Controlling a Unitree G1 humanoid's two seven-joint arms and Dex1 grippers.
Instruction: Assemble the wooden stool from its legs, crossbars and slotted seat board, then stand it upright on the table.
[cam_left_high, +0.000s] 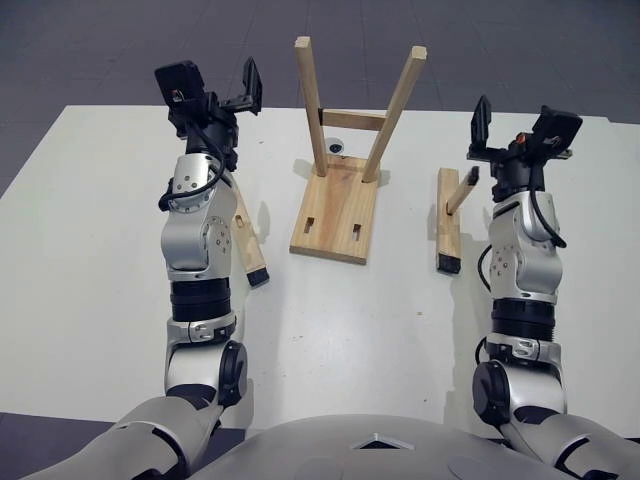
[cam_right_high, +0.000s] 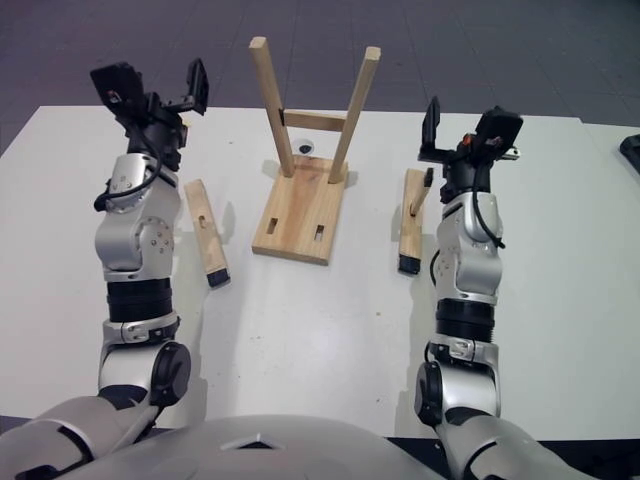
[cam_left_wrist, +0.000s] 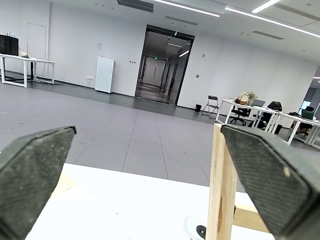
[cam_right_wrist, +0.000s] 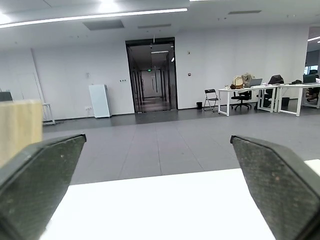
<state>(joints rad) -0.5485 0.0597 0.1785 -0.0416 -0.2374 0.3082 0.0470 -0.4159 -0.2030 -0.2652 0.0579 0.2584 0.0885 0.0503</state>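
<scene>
I see my left claw (cam_left_wrist: 148, 129) and right claw (cam_right_wrist: 158, 137) open, empty; seat (cam_left_high: 335, 215) holds 2 upright legs (cam_left_high: 312, 100), 2 loose legs (cam_left_high: 448, 230) on counter (cam_left_high: 100, 250).

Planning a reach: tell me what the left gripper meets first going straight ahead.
Likely nothing: the left gripper faces open room beyond the table. An upright stool leg stands near one finger's line; depth unclear.

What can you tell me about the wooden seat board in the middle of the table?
The seat board is a pale wooden rectangle lying flat on the white table, near its middle. Two legs stand plugged into its far end, splaying apart upward, joined by a crossbar. Its two near slots are empty. Nothing else touches it.
</scene>
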